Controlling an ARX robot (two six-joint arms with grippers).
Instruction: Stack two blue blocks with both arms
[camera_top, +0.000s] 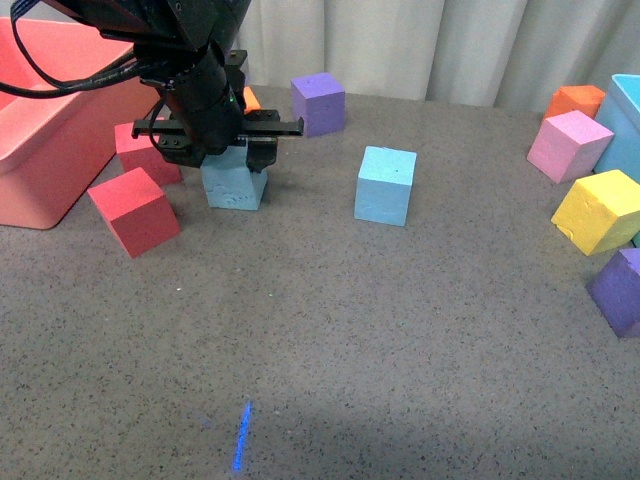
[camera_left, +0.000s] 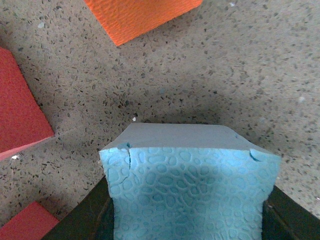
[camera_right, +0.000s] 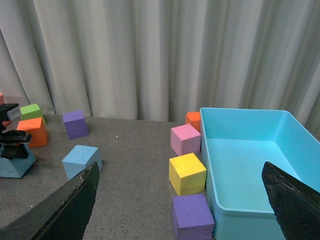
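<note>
1. first blue block (camera_top: 234, 188): a cube, so no long axis. Sits square near the red bin (camera_top: 40, 150), just beside two red blocks (camera_top: 133, 210). Its rough, crackled face looks up at the left wrist camera. It looks to rest on the table (camera_top: 350, 350), but I can't be sure of contact.
2. second blue block (camera_top: 385, 185): also a cube, flat on the table and upright, sitting nearly square so a flat face faces the front camera. It stands apart from the first one, on the robot's right of it, with open table around it.
3. left gripper (camera_top: 236, 155): the arm comes in from the upper left and points steeply down over the first blue block. The black fingers (camera_left: 80, 225) flank the block on both sides and pinch its flanks, so the block is clamped.
4. right gripper (camera_right: 179, 165): out of the front view. The wrist camera looks level across the table toward the curtain. The fingers are spread wide with nothing between them. The light-blue bin (camera_right: 250, 165) lies ahead of it.
</note>
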